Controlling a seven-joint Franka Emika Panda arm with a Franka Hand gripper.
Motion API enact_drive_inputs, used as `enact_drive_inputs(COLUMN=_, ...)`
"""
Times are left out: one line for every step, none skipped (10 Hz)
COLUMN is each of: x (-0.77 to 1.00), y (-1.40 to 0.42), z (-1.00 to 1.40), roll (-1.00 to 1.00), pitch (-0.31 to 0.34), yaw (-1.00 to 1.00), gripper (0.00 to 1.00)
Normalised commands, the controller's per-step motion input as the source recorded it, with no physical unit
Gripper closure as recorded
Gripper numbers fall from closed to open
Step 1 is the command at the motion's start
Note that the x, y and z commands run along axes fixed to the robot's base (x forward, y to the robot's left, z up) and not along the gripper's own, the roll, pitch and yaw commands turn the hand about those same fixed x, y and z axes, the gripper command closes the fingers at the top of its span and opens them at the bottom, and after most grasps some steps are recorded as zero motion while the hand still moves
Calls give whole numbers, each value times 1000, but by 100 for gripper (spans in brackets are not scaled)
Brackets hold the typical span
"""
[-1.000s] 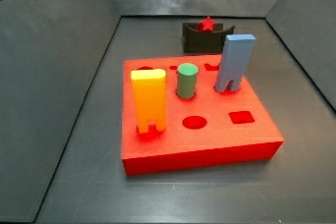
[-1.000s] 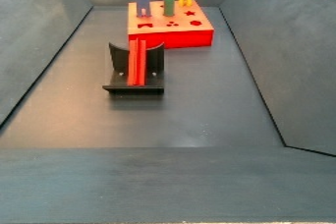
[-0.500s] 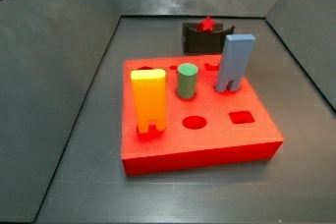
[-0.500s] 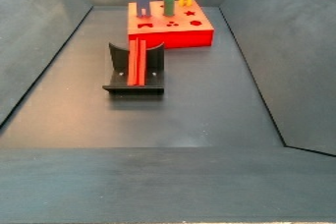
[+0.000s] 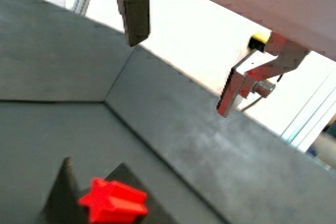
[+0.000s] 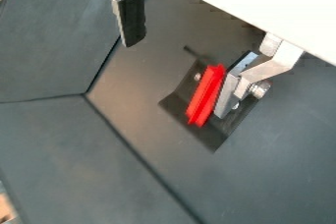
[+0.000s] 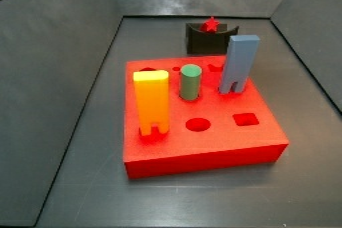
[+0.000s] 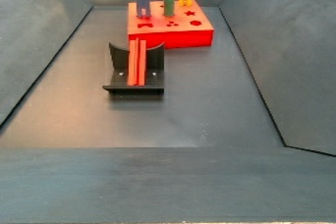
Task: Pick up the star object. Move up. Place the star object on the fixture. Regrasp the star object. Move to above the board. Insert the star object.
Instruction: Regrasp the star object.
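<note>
red star object lies across the fixture as before, nothing shifted there, while my gripper, jaws apart and empty, now peeks into the side view's top corner, so regrasping comes next.

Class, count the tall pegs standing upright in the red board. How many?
3: orange-yellow slotted peg at the board's front-left, green cylinder mid-board, blue-grey peg at back-right. None seems hidden.
</note>
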Motion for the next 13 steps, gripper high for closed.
enact_drive_inputs(x=110, y=-47, z=-22, roll=601, pitch=160, yaw=193, gripper=0)
enact_drive_inputs(x=111, y=-50, z=-24, roll=424, pitch=137, yaw=206, gripper=0)
enact_drive_inputs(x=104, y=-34, z=-12, roll=247, pitch=101, yaw=212, gripper=0)
enact_drive_inputs(x=93, y=-36, z=-7, roll=189, pitch=63, yaw=210, gripper=0)
enact_drive_inputs(x=84, y=-42, z=-15, roll=174, pitch=38, yaw=202, gripper=0)
enact_drive_inputs(x=37, y=68, z=-1000, roll=105, pitch=43, yaw=129, gripper=0)
enact_drive_inputs(x=42, y=69, z=-1000, roll=102, pitch=26, yaw=113, gripper=0)
enact_drive_inputs(x=53, y=64, z=-1000, roll=94, pitch=-7, yaw=106, gripper=0)
enact_drive_inputs(x=61, y=58, z=-1000, roll=79, pitch=-28, yaw=99, gripper=0)
enact_drive_inputs(x=68, y=57, z=-1000, roll=65, pitch=-43, yaw=89, gripper=0)
enact_drive_inputs(x=78, y=51, z=-1000, roll=62, pitch=-53, yaw=67, gripper=0)
enact_drive_inputs(x=88, y=45, z=-1000, roll=65, pitch=-60, yaw=51, gripper=0)
enact_drive_inputs(x=98, y=40, z=-1000, roll=67, pitch=-52, yaw=32, gripper=0)
